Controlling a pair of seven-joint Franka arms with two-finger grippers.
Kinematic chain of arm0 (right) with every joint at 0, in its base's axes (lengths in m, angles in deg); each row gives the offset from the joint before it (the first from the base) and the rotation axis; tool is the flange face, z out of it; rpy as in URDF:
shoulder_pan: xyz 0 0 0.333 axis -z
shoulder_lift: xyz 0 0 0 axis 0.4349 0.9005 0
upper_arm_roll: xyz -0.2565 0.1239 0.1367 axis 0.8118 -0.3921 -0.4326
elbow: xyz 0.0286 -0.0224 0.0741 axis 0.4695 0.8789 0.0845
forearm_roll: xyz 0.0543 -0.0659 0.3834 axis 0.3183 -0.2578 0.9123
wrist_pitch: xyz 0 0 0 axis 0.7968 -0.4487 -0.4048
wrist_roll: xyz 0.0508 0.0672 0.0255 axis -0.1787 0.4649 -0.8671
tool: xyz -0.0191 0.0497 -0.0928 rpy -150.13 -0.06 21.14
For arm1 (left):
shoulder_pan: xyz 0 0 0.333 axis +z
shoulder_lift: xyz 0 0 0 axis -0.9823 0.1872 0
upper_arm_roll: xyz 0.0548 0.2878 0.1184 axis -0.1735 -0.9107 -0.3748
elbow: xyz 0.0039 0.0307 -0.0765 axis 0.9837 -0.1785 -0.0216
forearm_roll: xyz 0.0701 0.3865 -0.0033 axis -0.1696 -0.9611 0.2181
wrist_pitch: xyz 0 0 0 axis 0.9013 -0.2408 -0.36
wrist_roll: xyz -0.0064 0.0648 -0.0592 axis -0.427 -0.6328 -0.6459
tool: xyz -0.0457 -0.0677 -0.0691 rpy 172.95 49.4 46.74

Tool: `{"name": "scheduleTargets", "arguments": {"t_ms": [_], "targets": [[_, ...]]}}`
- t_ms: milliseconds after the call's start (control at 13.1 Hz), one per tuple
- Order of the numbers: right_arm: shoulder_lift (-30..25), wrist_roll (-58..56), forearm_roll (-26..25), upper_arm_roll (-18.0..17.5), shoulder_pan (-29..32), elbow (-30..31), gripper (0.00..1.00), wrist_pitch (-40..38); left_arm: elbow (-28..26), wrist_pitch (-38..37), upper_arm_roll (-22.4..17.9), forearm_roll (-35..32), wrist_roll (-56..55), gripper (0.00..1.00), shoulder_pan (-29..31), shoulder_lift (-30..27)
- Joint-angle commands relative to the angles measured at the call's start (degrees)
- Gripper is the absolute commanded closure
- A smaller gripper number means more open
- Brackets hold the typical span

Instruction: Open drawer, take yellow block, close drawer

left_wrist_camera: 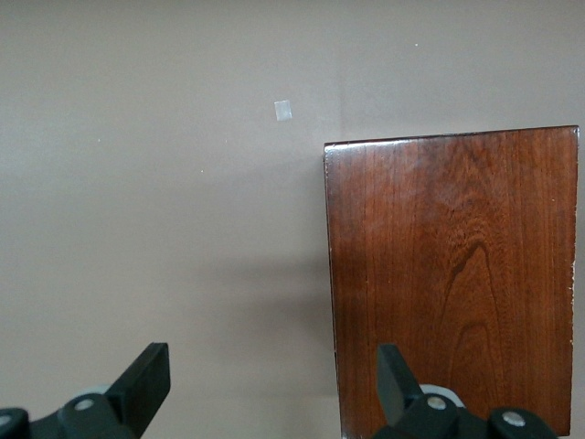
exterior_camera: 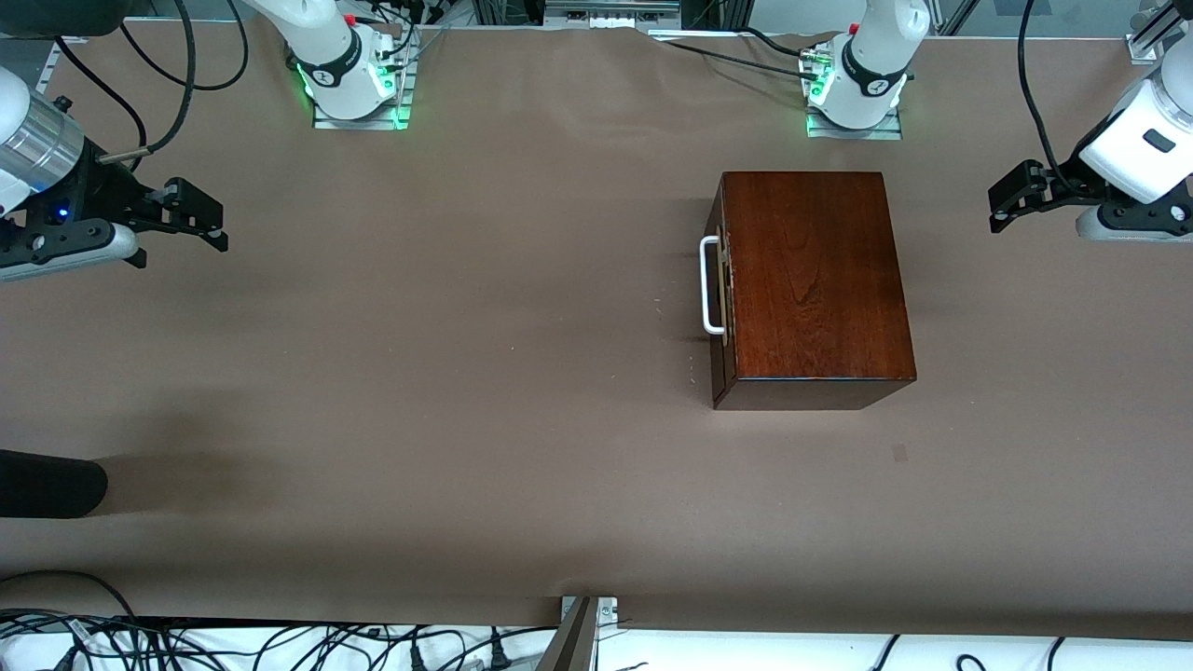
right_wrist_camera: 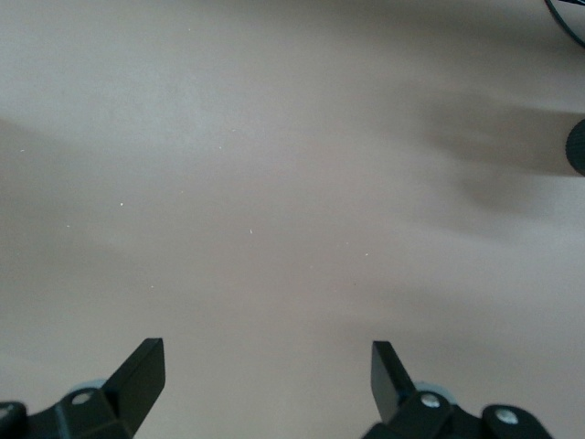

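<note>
A glossy mahogany box (exterior_camera: 813, 280) stands on the brown table toward the left arm's end. Its drawer is pushed in, and the dark drawer front (exterior_camera: 720, 284) with its white U-shaped handle (exterior_camera: 710, 284) faces the right arm's end. The yellow block is hidden. My left gripper (exterior_camera: 1011, 198) is open and empty, up in the air beside the box at the table's end; its wrist view shows the box top (left_wrist_camera: 452, 274). My right gripper (exterior_camera: 200, 216) is open and empty over the bare table at its own end.
A dark rounded object (exterior_camera: 47, 485) reaches onto the table at the right arm's end, nearer the front camera. A small pale mark (exterior_camera: 899, 453) lies on the table nearer the camera than the box. Cables (exterior_camera: 280, 643) hang along the near edge.
</note>
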Motion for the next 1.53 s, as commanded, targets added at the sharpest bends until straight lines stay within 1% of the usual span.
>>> {"name": "scheduleTargets", "arguments": {"t_ms": [0, 383, 536, 689, 766, 842, 995, 1148, 1225, 1301, 1455], "targets": [[0.40, 0.68, 1.15, -0.17, 0.54, -0.28, 0.00, -0.90, 1.93, -1.49, 0.07, 1.05, 0.92, 0.00, 0.05, 0.85], [0.40, 0.85, 1.15, -0.43, 0.11, -0.54, 0.00, -0.82, 1.93, -2.37, 0.50, 0.96, 0.65, 0.00, -0.13, 0.94], [0.75, 0.15, 1.15, -0.43, 0.11, -0.54, 0.00, -0.90, 2.10, -4.12, 1.21, 1.22, 0.74, 0.00, -0.21, 2.77], [0.76, -0.38, 1.07, -0.60, 0.02, -0.54, 0.00, -0.90, 2.28, -5.27, 4.62, 1.31, 0.13, 0.00, -0.74, 2.87], [0.76, -0.38, 1.07, -0.60, 0.02, -0.54, 0.00, -0.90, 3.41, -5.62, 5.94, 1.40, 0.21, 0.00, -0.92, 3.22], [0.84, -0.47, 1.07, -0.60, 0.02, -0.54, 0.00, -0.90, 4.64, -6.50, 7.26, 1.40, 0.13, 0.00, -1.61, 4.96], [0.84, -0.38, 0.98, -0.60, 0.02, -0.54, 0.00, -0.90, 7.28, -8.26, 10.33, 0.88, -0.75, 0.00, -3.63, 8.21], [0.84, -0.29, 0.98, -0.69, -0.07, -0.46, 0.00, -0.90, 7.55, -7.83, 11.66, 1.40, -8.44, 0.00, -7.14, 10.86], [0.84, -0.21, 0.98, -0.69, -0.16, -0.54, 0.00, -0.90, 7.90, -7.21, 12.02, 1.40, -13.19, 0.00, -10.12, 12.52], [0.84, -0.29, 0.98, -0.69, -0.16, -0.46, 0.00, -0.90, 9.47, -5.38, 11.93, 0.97, -16.98, 0.00, -13.37, 14.97], [0.84, -0.20, 0.89, -0.69, -0.33, -0.46, 0.00, -0.90, 10.27, -1.08, 11.93, 0.52, -22.79, 0.00, -18.65, 19.98]]}}
